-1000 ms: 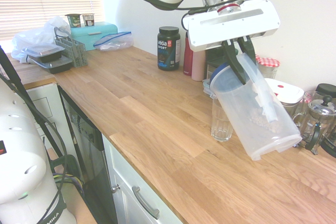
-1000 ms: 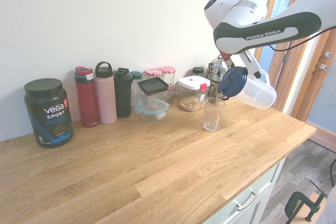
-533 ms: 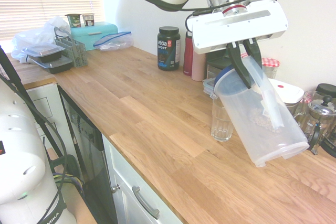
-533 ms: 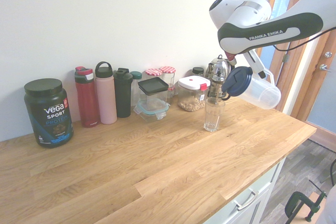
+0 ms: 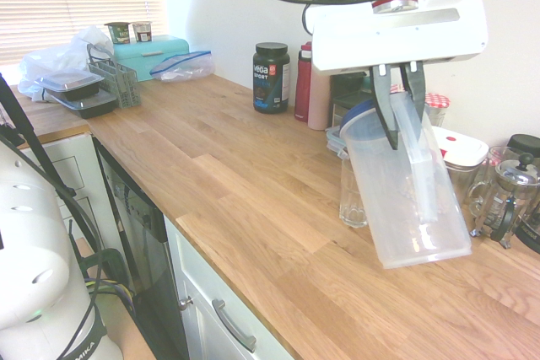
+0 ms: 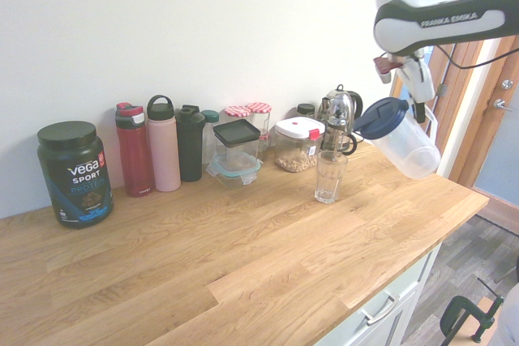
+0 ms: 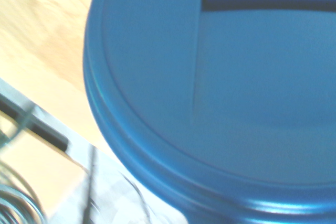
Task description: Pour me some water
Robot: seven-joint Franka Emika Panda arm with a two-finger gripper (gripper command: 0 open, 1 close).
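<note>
Apparently a tilted, cloudy plastic pitcher (image 5: 405, 200), blue-lidded.

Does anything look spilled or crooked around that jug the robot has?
The pitcher hangs tilted from the gripper, its blue lid toward the glass, which suits pouring. No spill shows on the wooden counter.

Kitchen: wooden countertop (image 5: 245, 200), French press (image 5: 508, 196), food containers (image 6: 297, 145).
</note>
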